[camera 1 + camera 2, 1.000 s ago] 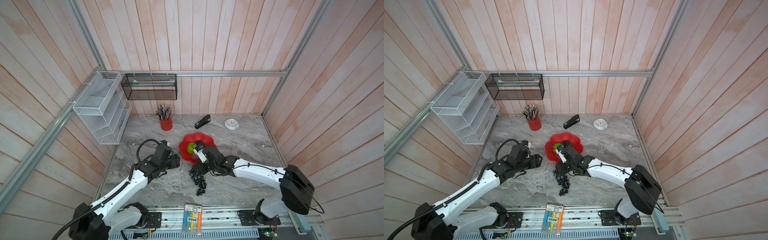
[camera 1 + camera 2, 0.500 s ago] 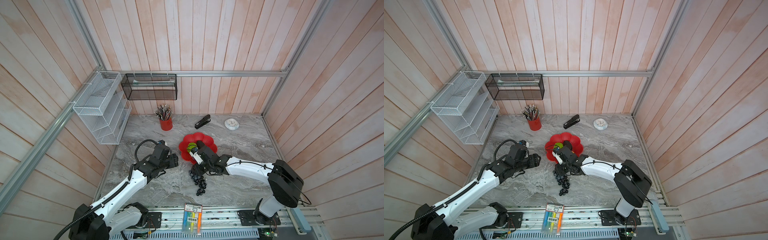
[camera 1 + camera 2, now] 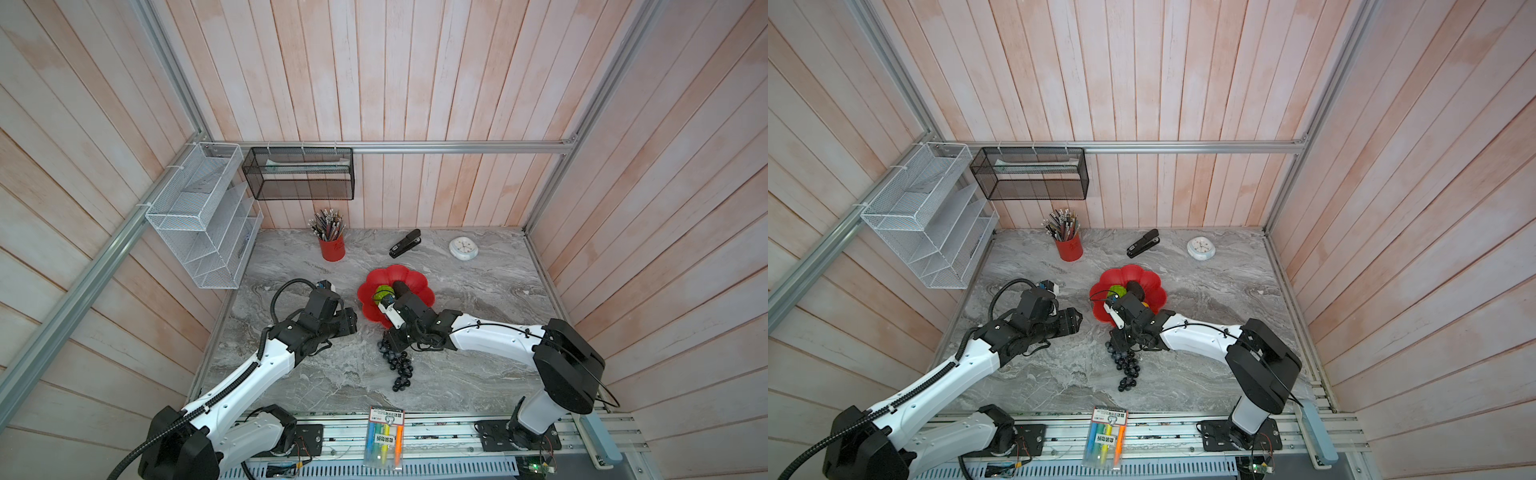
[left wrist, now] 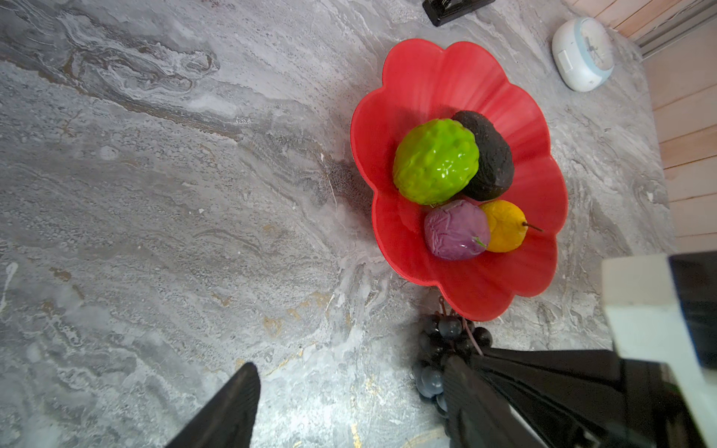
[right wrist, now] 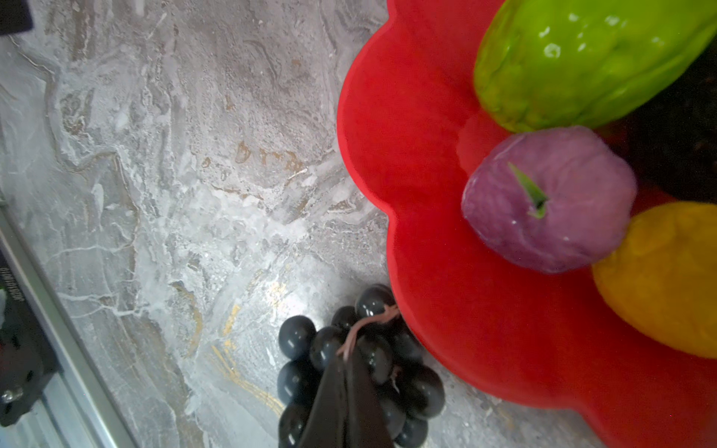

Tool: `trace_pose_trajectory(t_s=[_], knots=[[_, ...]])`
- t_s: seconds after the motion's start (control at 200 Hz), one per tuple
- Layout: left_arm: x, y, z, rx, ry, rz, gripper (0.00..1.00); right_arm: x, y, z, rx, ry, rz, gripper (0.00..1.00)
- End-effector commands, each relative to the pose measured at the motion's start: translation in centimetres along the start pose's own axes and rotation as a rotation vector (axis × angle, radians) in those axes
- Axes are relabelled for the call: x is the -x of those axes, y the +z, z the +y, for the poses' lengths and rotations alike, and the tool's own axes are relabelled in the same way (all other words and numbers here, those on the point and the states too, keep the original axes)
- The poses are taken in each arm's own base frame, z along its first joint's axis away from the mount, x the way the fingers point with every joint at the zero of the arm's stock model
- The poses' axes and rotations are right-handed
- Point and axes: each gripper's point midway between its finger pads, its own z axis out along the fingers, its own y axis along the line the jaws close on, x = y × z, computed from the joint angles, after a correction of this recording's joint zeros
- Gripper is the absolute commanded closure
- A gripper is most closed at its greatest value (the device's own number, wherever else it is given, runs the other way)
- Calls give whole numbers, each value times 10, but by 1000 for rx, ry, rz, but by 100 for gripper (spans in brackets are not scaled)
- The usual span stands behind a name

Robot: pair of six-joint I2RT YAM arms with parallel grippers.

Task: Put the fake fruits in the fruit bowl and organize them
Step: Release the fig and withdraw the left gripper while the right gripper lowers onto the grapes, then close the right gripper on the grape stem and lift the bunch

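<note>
Grapes (image 3: 398,365) nr bowl (image 3: 409,275) rim; stapler (image 3: 405,244), clock (image 3: 463,248), pencil cup (image 3: 332,249) bhd.

Both top views look down from high up near the front, facing the back wall. They are far away and show almost the same thing: the whole table (image 3: 498,291), with the red bowl (image 3: 405,274) near the middle of the frame. The left wrist camera sits close above the table and sees the whole bowl. The right wrist camera is much closer and sees only part of it. Both wrist views share the bowl, the green fruit (image 4: 434,161), the purple fruit (image 4: 456,230) and the bunch of grapes (image 4: 446,329) beside it.
</note>
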Motion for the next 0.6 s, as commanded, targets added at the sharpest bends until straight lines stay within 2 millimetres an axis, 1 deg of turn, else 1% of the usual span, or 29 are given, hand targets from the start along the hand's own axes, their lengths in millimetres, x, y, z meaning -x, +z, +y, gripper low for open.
trace_pose_trajectory(t_s=[0.0,0.13,0.305,0.37,0.52,0.595], knots=[[-6,3,8,24,12,18,23,6,-9,1,-14,-5,-41,100],[-6,2,9,31,15,18,23,19,-30,1,-25,4,-122,100],[-7,1,10,31,15,20,23,29,-54,-1,-43,11,-195,100],[-8,1,10,32,14,20,23,30,-58,0,-40,21,-205,100],[-8,-1,10,27,16,18,24,25,-50,8,10,19,-160,100],[-8,-2,9,24,17,18,24,28,-52,12,19,26,-177,100]])
